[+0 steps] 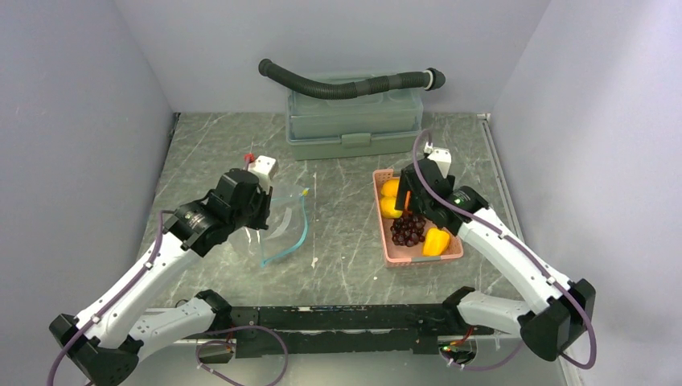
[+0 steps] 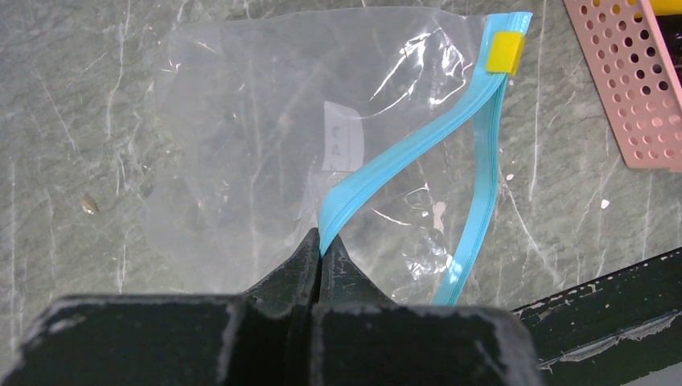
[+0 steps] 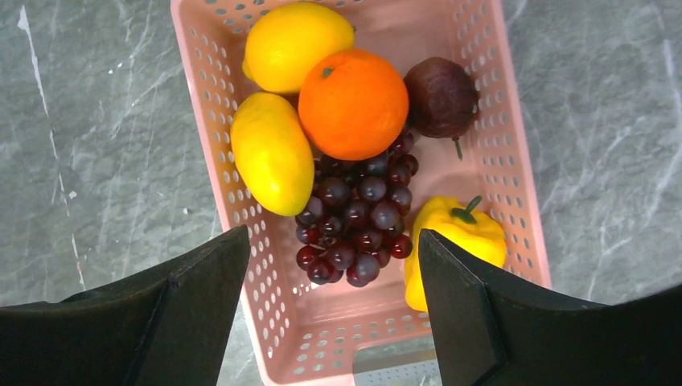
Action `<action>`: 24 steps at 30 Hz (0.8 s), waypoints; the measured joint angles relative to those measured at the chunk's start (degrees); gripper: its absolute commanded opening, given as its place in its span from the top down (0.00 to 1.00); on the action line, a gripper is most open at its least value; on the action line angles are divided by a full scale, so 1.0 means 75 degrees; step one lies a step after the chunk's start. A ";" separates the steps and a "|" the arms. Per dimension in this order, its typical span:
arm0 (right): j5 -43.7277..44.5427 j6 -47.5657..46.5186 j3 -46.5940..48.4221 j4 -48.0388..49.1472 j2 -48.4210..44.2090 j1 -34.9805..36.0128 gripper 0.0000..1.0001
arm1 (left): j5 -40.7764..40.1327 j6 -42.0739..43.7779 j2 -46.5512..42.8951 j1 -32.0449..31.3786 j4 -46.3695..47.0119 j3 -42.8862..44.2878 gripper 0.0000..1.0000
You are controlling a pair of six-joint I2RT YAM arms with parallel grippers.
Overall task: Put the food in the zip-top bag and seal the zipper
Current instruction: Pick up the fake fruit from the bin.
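The clear zip-top bag lies on the marbled table, also seen from above. Its teal zipper gapes open, with a yellow slider at the far end. My left gripper is shut on one zipper strip around its middle. The food sits in the pink basket: two lemons, an orange, a purple grape bunch, a dark round fruit and a yellow pepper. My right gripper is open and empty above the grapes.
A green lidded box with a black corrugated hose on it stands at the back. The basket sits right of the bag. Grey walls close in both sides. The black base rail runs along the near edge.
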 measured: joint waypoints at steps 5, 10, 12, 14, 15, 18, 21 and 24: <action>-0.0548 0.0006 -0.0032 0.0297 0.0449 -0.0149 0.19 | -0.0003 0.0015 -0.0058 0.0000 0.0012 -0.0052 1.00; -0.0918 0.0096 -0.0079 0.0621 0.0915 -0.0318 0.20 | -0.0006 0.0015 -0.0137 0.0000 0.0017 -0.0064 1.00; -0.1055 0.0157 -0.0154 0.0766 0.1067 -0.0373 0.20 | -0.0006 0.0015 -0.0166 0.0000 0.0026 -0.0073 1.00; -0.1204 0.0213 -0.0251 0.0930 0.1163 -0.0434 0.21 | -0.0006 0.0015 -0.0175 0.0000 0.0023 -0.0082 1.00; -0.1297 0.0256 -0.0309 0.1020 0.1218 -0.0481 0.21 | -0.0006 0.0015 -0.0172 0.0000 0.0023 -0.0087 1.00; -0.1559 0.0367 -0.0472 0.1309 0.1390 -0.0638 0.22 | -0.0003 0.0015 -0.0143 0.0000 0.0023 -0.0087 1.00; -0.1801 0.0487 -0.0627 0.1582 0.1571 -0.0758 0.23 | -0.0003 0.0017 -0.0096 0.0000 0.0023 -0.0087 1.00; -0.2014 0.0583 -0.0691 0.1807 0.1728 -0.0842 0.25 | -0.0003 0.0017 -0.0076 0.0000 0.0023 -0.0087 1.00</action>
